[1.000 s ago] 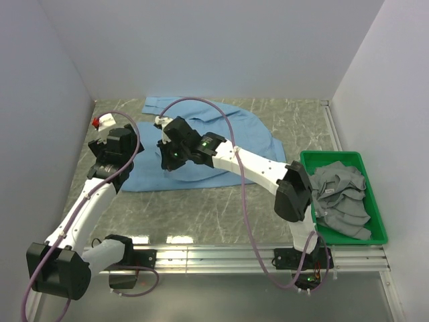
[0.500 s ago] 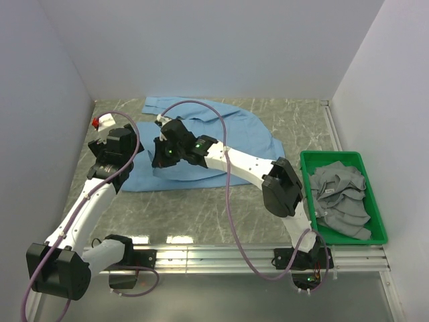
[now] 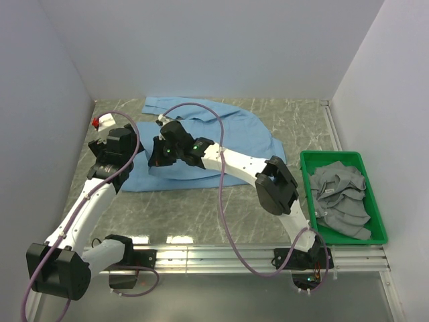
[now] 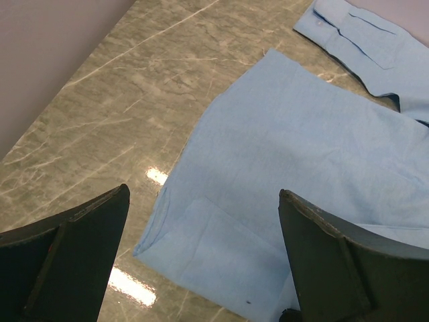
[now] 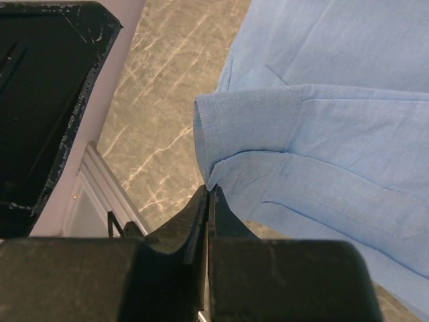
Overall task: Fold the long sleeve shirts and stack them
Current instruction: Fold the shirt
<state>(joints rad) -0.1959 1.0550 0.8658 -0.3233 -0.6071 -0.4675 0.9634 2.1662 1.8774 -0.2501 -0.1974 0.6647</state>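
On marble table (image 4: 134, 87), light blue shirt (image 4: 301, 154), possibly a cuff (image 4: 355, 40) top right.

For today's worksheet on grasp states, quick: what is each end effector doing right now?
Left end effector: open, holding nothing, above a corner of the light blue shirt.
Right end effector: closed, pinching an edge of the light blue shirt.

Worktop (image 3: 201, 208): grey-green marbled stone, glossy, with glare patches near the front edge. Light blue shirt (image 3: 251, 131) is spread over the far middle, one sleeve near the back wall, hem corner flat toward the left. Green tray (image 3: 332, 155) sits at the right edge, holding crumpled grey cloths (image 3: 342, 198). Small red-and-white fitting is on the left gripper.
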